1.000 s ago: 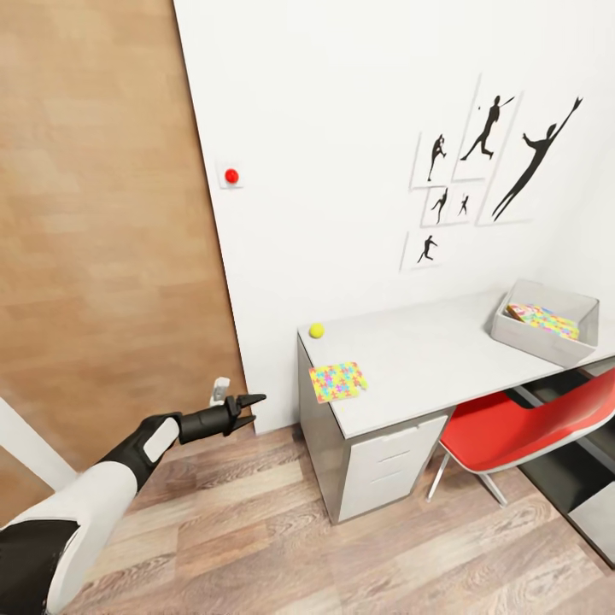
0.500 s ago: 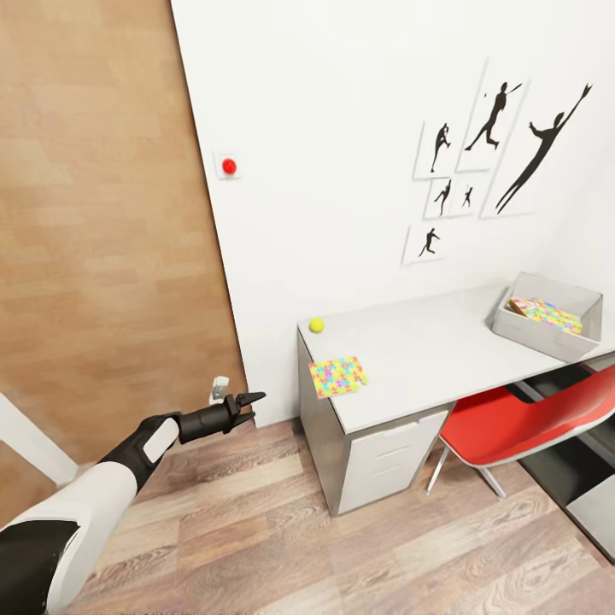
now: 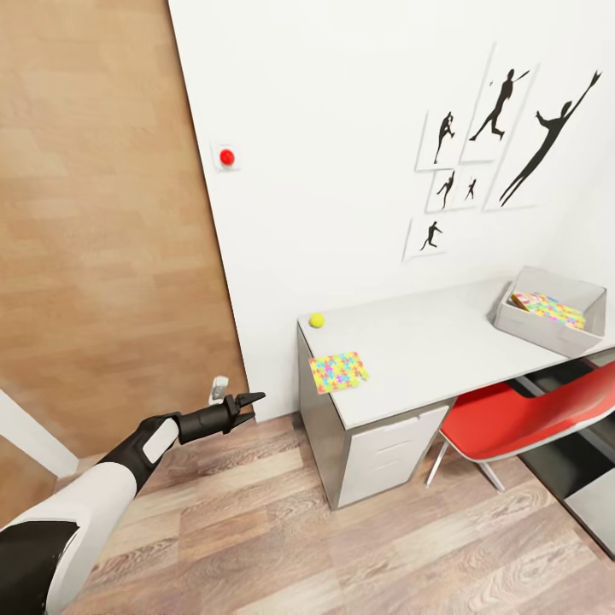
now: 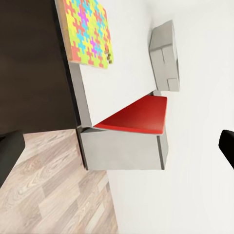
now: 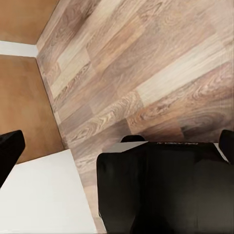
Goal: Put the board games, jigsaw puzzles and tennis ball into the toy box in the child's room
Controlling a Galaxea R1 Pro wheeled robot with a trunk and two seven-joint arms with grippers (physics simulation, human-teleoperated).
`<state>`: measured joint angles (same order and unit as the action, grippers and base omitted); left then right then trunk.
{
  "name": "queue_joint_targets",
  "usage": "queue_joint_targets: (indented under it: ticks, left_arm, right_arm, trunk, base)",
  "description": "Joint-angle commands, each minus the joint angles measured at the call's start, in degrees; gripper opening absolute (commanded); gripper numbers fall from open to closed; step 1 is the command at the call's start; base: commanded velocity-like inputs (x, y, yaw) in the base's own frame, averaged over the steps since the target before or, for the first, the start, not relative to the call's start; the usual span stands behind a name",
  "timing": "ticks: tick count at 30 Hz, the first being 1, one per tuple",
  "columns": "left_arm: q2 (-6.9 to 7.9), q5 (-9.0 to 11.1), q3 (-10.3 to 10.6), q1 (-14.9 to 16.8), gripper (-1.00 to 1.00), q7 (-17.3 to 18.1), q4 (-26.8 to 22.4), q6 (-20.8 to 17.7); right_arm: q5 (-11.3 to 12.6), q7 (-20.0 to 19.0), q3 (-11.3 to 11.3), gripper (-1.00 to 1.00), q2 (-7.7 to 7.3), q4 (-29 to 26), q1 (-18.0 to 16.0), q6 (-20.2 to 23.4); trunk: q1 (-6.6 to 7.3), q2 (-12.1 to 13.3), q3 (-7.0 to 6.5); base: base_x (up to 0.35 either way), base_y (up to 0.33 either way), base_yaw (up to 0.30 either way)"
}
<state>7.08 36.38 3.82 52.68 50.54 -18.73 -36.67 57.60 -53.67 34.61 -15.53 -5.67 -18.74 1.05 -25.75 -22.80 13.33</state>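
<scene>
The left gripper [image 3: 253,401] hangs over the wood floor [image 3: 342,547], left of the table [image 3: 427,342], fingers spread and holding nothing. On the table, a jigsaw puzzle [image 3: 338,371] lies at the near left corner, a tennis ball [image 3: 317,320] beyond it, and the toy box [image 3: 547,329], holding another colourful puzzle, far right. The right gripper's fingers [image 5: 9,148] stand apart over the floor.

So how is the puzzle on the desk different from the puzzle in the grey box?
The colourful flat jigsaw puzzle on the desk lies flat near the pale grey desk's front corner, fully visible. The colourful jigsaw puzzle in the box already sits inside the light grey open-topped bin, partly hidden by its wall and seemingly tilted. Both share the same bright pattern of interlocking pieces.
</scene>
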Motion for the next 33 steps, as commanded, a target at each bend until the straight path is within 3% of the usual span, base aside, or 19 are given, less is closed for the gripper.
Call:
queue_joint_targets:
  ticks: [1,11,13,17,33]
  left_arm:
    - [0.08,0.6,0.4,0.1,1.00,0.0,0.0,-0.3]
    - [-0.04,0.5,0.4,0.1,1.00,0.0,0.0,-0.2]
    - [-0.05,0.5,0.5,0.1,1.00,0.0,0.0,-0.2]
    - [-0.05,0.5,0.4,0.1,1.00,0.0,0.0,-0.2]
    - [-0.05,0.6,0.5,0.1,1.00,0.0,0.0,-0.2]
  right_arm:
    - [0.8,-0.6,0.4,1.00,-0.19,0.0,0.0,0.4]
    - [1.4,-1.1,-0.1,1.00,-0.44,0.1,0.2,-2.7]
    - [1.4,-1.1,-1.7,1.00,-0.47,0.1,0.2,-3.1]
    - [1.4,-1.1,-2.4,1.00,-0.42,0.2,0.2,-3.1]
    - [1.4,-1.0,-2.6,1.00,-0.21,0.5,0.2,-4.7]
  trunk:
    - [-0.03,-0.1,0.14]
    - [-0.03,-0.1,0.22]
    - [-0.03,-0.1,0.22]
    - [-0.03,-0.1,0.22]
    - [-0.03,-0.1,0.22]
  base:
    - [0.000,0.000,0.000]
    - [0.000,0.000,0.000]
    - [0.000,0.000,0.000]
    - [0.000,0.000,0.000]
    - [0.000,0.000,0.000]
